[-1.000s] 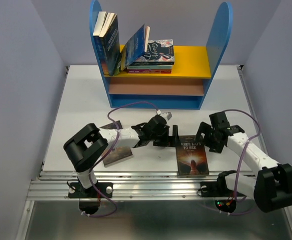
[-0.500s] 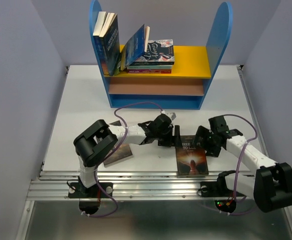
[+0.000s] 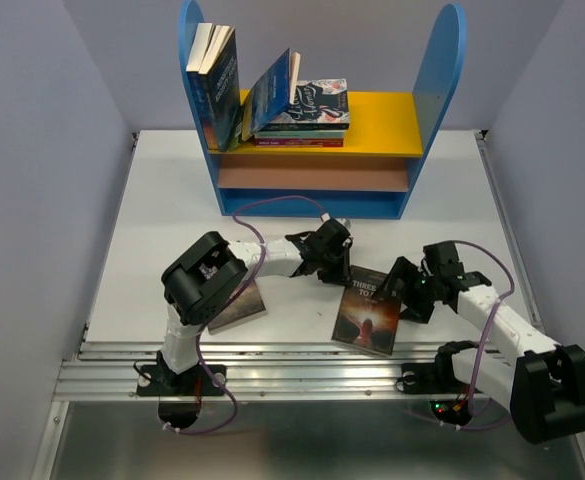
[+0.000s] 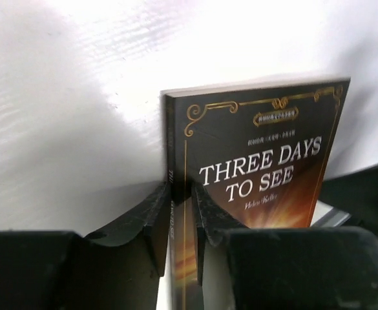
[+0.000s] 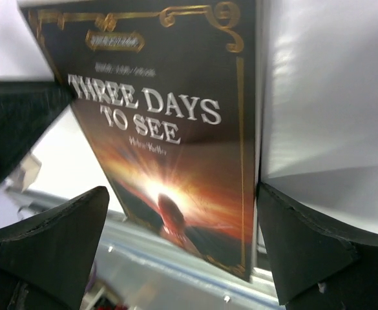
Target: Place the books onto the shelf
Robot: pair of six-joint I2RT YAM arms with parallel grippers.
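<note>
The "Three Days to See" paperback [image 3: 367, 312] sits skewed in the lower centre of the top view, over the desk [image 3: 162, 220] and between the 2 arms. The left pincer [image 3: 347, 272] is closing at the book's spine edge, 1 finger [image 4: 151, 219] beside the spine and the other over the front cover. The right pincer [image 3: 409, 292] gapes wide and grips nothing, its fingers [image 5: 50, 242] flanking the cover. Another paperback [image 3: 237, 310] lies flat under the left arm. At the top, the shelf [image 3: 439, 70] carries leaning books [image 3: 270, 92] beside a flat stack [image 3: 317, 105].
</note>
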